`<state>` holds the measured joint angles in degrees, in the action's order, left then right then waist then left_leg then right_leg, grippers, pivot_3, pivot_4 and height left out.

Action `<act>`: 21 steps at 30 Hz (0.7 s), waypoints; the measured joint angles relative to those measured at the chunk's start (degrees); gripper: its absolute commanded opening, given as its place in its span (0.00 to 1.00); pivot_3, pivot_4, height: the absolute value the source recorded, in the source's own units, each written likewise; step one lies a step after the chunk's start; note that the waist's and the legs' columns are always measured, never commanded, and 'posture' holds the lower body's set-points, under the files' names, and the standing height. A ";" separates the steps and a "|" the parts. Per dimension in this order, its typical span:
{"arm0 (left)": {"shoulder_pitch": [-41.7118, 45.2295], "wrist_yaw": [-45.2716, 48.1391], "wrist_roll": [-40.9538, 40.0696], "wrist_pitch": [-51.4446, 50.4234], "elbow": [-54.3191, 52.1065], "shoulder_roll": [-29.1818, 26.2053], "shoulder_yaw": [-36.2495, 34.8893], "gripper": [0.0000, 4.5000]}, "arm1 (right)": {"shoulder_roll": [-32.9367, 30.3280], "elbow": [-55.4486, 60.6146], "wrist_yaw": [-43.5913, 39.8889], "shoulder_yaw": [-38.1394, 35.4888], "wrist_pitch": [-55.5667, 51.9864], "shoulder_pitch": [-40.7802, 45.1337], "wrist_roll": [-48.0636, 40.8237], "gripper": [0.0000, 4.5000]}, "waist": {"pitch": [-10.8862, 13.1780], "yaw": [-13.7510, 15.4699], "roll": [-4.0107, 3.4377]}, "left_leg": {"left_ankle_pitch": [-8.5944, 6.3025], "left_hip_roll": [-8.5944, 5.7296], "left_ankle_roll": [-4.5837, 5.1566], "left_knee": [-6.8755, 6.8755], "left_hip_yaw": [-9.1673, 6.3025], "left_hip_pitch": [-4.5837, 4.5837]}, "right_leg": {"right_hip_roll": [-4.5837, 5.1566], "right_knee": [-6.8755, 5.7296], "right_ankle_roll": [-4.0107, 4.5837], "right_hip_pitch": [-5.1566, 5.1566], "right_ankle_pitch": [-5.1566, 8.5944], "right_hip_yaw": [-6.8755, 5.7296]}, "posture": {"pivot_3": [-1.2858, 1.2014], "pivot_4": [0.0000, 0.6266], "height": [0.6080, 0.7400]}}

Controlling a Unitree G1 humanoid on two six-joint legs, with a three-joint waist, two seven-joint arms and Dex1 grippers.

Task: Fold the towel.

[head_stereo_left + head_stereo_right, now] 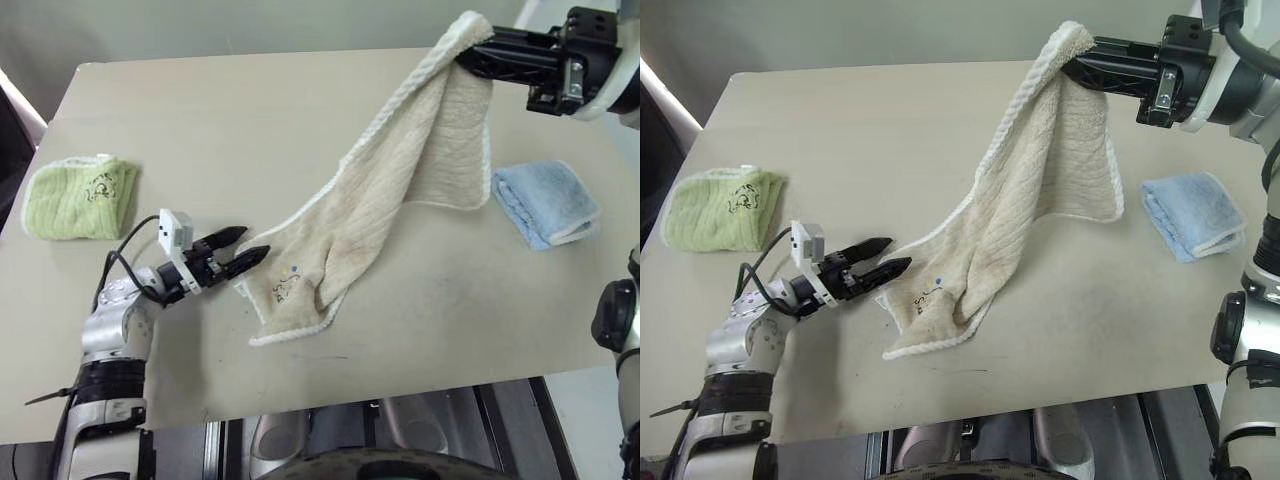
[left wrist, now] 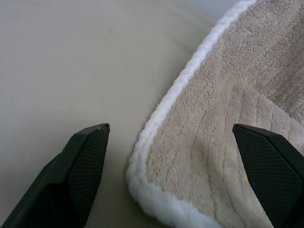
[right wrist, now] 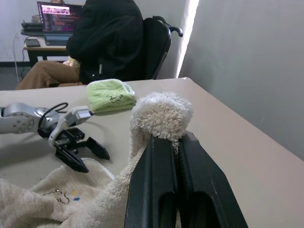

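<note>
**Towel lifted by 1 corner**

Head views: the beige towel point(image 1: 400, 190) (white-corded, small emblem) hangs from the right gripper point(image 1: 470, 55), clamped on its corner, down to the table point(image 1: 230, 120). 1 green cloth point(image 1: 78, 197), 1 blue cloth point(image 1: 545, 202).

Left wrist: the left gripper point(image 2: 171, 137) spread wide at the hem.

Right wrist: a person point(image 3: 102, 40), partly hidden.

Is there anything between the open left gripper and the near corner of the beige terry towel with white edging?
Nothing visible. The left gripper sits open just beside the towel corner lying on the table, with bare tabletop in between. The green folded cloth and blue folded cloth lie well off to either side.
</note>
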<state>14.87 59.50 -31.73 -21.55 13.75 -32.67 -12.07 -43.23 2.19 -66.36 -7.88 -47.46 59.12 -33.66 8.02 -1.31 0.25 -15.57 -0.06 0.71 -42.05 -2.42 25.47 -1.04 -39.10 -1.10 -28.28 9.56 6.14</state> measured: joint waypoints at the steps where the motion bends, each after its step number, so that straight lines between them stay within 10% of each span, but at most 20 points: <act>1: 0.26 -0.08 -0.32 -1.34 -0.06 -0.11 0.04 1.00 | -0.12 0.12 0.09 0.06 -0.09 -0.01 -0.17 0.01 | 0.00 0.01 0.00 | 0.01 0.00 0.01 0.00 0.01 0.00 | 0.00 0.00 -0.01 0.00 -0.01 0.00 | 0.52 0.24 0.72; 21: -2.69 -10.86 -14.23 -37.75 -13.33 -7.19 -6.29 1.00 | -0.47 1.60 1.14 1.57 0.35 -0.19 -1.63 0.01 | -0.08 -0.23 -0.11 | 0.23 0.01 -0.31 0.02 0.06 -0.08 | -0.02 0.03 -0.07 0.07 0.02 0.06 | 0.52 0.24 0.72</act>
<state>12.18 48.65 -45.96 -59.29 0.42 -39.86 -18.36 -43.70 3.79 -65.23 -6.30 -47.11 58.93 -35.28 7.94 -1.54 0.14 -15.33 -0.05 0.40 -42.03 -2.36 25.39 -1.07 -39.08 -1.17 -28.21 9.58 6.19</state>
